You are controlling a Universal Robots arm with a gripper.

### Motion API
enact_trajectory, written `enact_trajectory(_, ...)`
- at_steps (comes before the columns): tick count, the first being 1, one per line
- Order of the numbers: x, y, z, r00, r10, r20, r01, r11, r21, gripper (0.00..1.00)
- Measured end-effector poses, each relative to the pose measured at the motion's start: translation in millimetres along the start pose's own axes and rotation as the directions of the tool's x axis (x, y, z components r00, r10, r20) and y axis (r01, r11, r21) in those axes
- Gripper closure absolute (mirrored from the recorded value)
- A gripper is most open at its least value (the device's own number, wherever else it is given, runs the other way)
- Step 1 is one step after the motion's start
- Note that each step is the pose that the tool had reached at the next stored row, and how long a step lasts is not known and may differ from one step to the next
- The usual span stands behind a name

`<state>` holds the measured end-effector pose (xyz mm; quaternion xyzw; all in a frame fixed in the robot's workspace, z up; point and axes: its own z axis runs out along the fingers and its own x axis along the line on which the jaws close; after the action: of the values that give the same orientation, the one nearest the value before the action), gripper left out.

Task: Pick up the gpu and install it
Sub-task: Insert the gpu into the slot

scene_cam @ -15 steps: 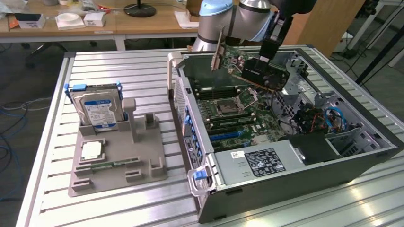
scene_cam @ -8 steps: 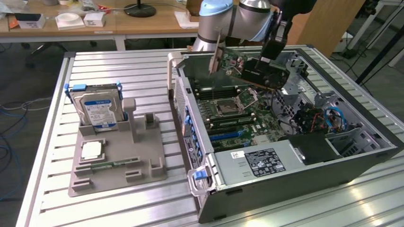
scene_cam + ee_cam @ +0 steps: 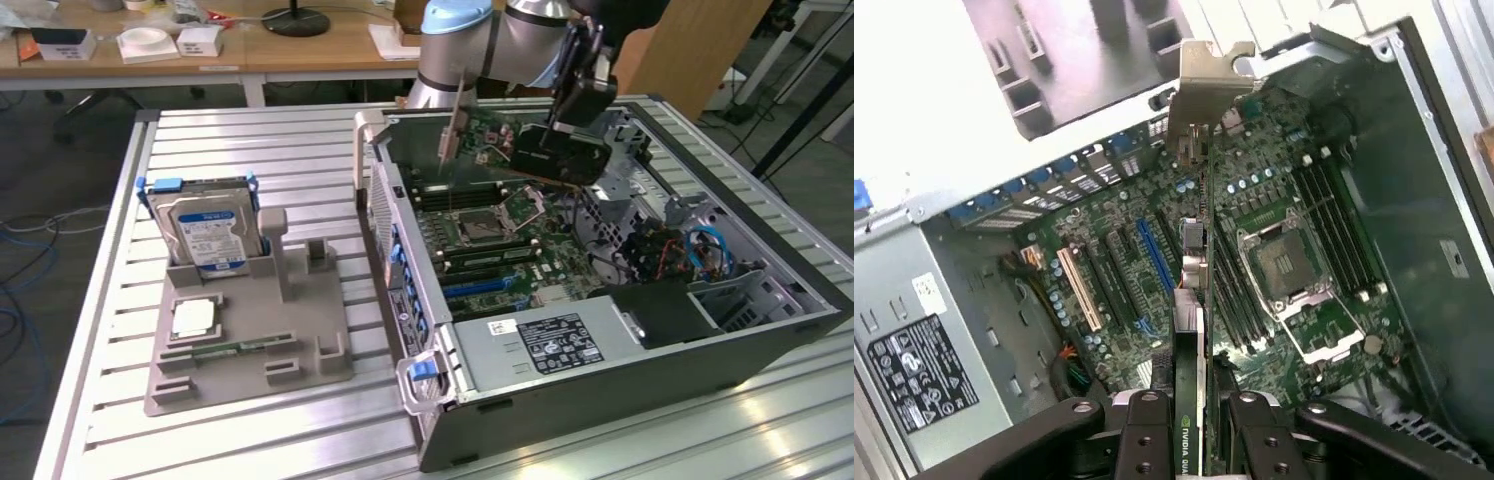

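The gpu (image 3: 483, 142) is a green-black card with a pale metal bracket (image 3: 454, 122). It hangs on edge, bracket end toward the case's rear panel, above the motherboard (image 3: 514, 255) inside the open computer case (image 3: 747, 350). My gripper (image 3: 550, 160) is around the card's far end. In the wrist view the gpu (image 3: 1195, 290) appears edge-on between my fingers (image 3: 1146, 440), with its bracket (image 3: 1206, 85) near the case's rear wall. It hovers over the board between the expansion slots (image 3: 1154, 262) and the CPU socket (image 3: 1286, 265), apart from both.
A grey holder (image 3: 247, 335) on the slatted table (image 3: 120, 300) carries the silver hard drive (image 3: 203, 228), a small memory stick (image 3: 243, 348) and a chip (image 3: 194, 318). The power supply (image 3: 550, 340) fills the case's near end. Cables (image 3: 694, 250) lie at the exterior view's right.
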<state>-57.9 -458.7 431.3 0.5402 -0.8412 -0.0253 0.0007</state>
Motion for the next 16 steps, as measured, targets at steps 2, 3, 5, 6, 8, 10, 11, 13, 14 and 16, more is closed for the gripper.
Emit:
enact_trajectory(2,0.0,0.0,0.0,0.9994,-0.036,-0.0015,0.036,0.9994,-0.001,0.74)
enact_trajectory(3,0.0,0.0,0.0,0.9985,-0.054,-0.0024,0.054,0.9985,-0.0015,0.74)
enact_trajectory(5,0.0,0.0,0.0,0.9958,-0.091,-0.0039,0.091,0.9958,-0.0026,0.74)
enact_trajectory(6,0.0,0.0,0.0,0.994,-0.109,-0.0046,0.109,0.994,-0.0031,0.74)
enact_trajectory(8,0.0,0.0,0.0,0.9894,-0.145,-0.006,0.145,0.9895,-0.0043,0.74)
enact_trajectory(10,0.0,0.0,0.0,0.9836,-0.18,-0.0075,0.18,0.9836,-0.0054,0.74)
enact_trajectory(11,0.0,0.0,0.0,0.98,-0.199,-0.0082,0.199,0.98,-0.0061,0.74)
enact_trajectory(13,0.0,0.0,0.0,0.9724,-0.233,-0.0094,0.233,0.9724,-0.0073,0.74)
enact_trajectory(14,0.0,0.0,0.0,0.9681,-0.251,-0.01,0.25,0.9681,-0.0079,0.74)
enact_trajectory(16,0.0,0.0,0.0,0.9586,-0.285,-0.0112,0.284,0.9587,-0.0092,0.74)
